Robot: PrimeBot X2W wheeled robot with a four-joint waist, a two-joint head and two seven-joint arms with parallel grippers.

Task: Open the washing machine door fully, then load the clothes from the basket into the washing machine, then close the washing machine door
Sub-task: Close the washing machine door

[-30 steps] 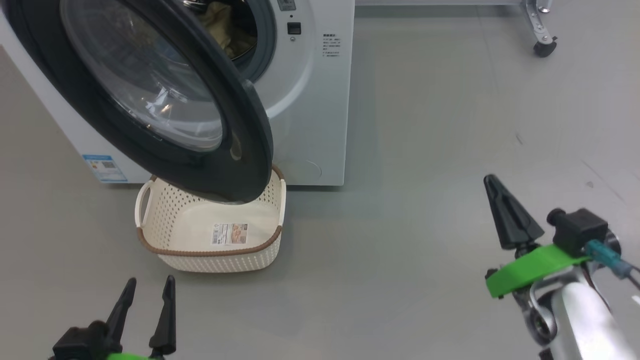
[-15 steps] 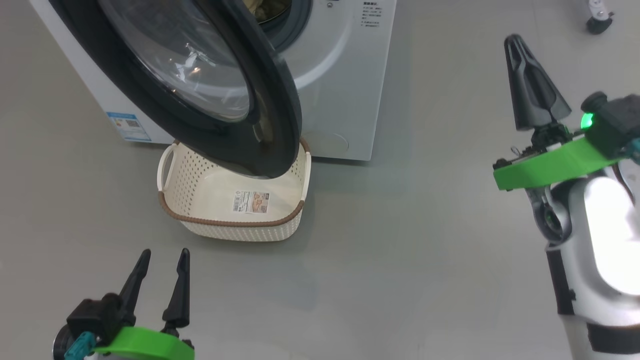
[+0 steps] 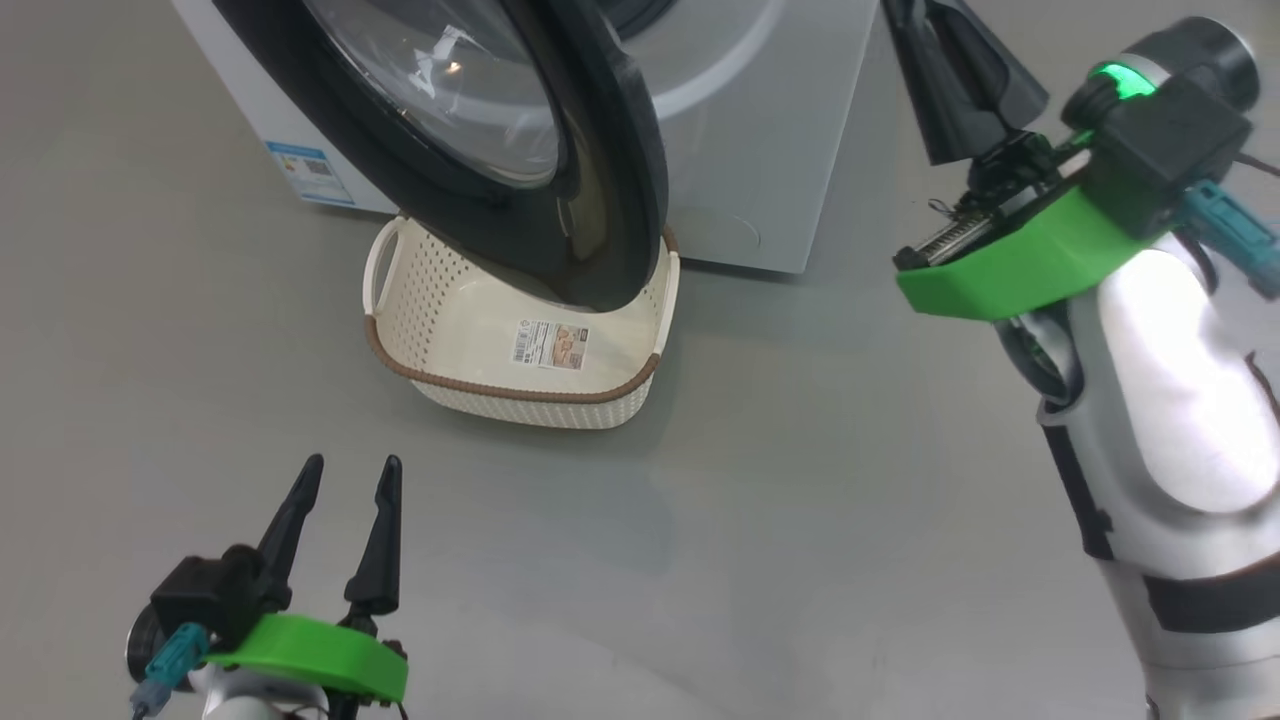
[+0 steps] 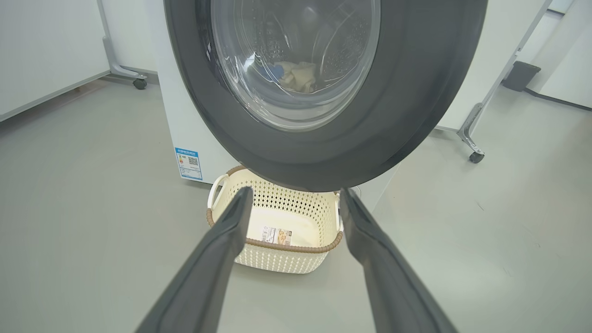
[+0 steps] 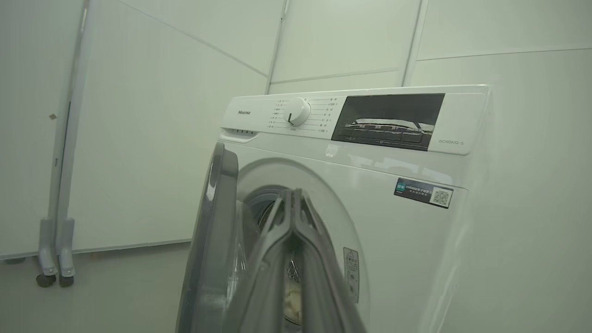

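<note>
Pointing at the washing machine (image 5: 407,152), raised right pincer (image 5: 294,192), closed.

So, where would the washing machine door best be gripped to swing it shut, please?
Probably the free edge of the washing machine door, on its black rim above the basket: it stands edge-on toward the robot, so open jaws can straddle its thickness from the front. The open left gripper faces it. The bulging glass bowl offers no purchase.

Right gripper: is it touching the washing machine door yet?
Apart. Head view shows the washing machine front between the right gripper and the door rim.
</note>
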